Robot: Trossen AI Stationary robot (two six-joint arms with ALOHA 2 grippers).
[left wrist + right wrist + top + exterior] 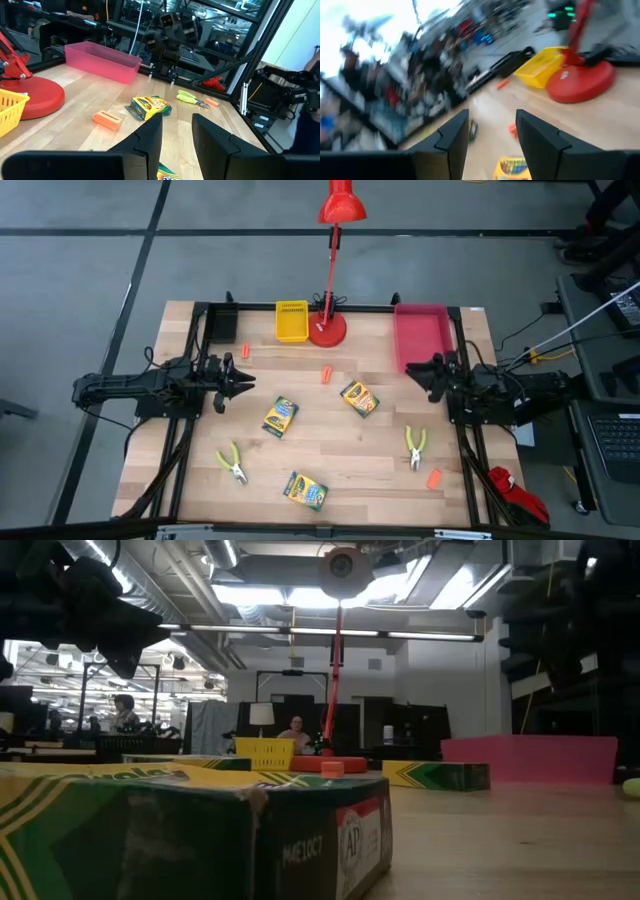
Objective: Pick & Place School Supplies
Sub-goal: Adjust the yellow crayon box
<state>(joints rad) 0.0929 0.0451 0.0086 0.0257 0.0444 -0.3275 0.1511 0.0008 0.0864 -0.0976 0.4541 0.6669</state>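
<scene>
High view gives the full layout: three crayon boxes, one mid-table [281, 417], one right of centre [359, 398], one near the front edge [305, 490]. Pliers lie front-left [232, 463] and front-right [415, 447]. Orange pieces sit by the yellow tray [244, 351], at centre [326, 373] and front-right [434, 478].

Low view shows the front crayon box [190, 835] filling the foreground, the pink tray [530, 759] behind it.

Left gripper [243, 381] hovers over the table's left side, arm stretched level; left wrist view shows its fingers [150, 140] parted, empty. Right gripper [412, 370] hangs beside the pink tray [423, 333]; right wrist view shows its fingers [452, 132] apart, nothing between.
</scene>
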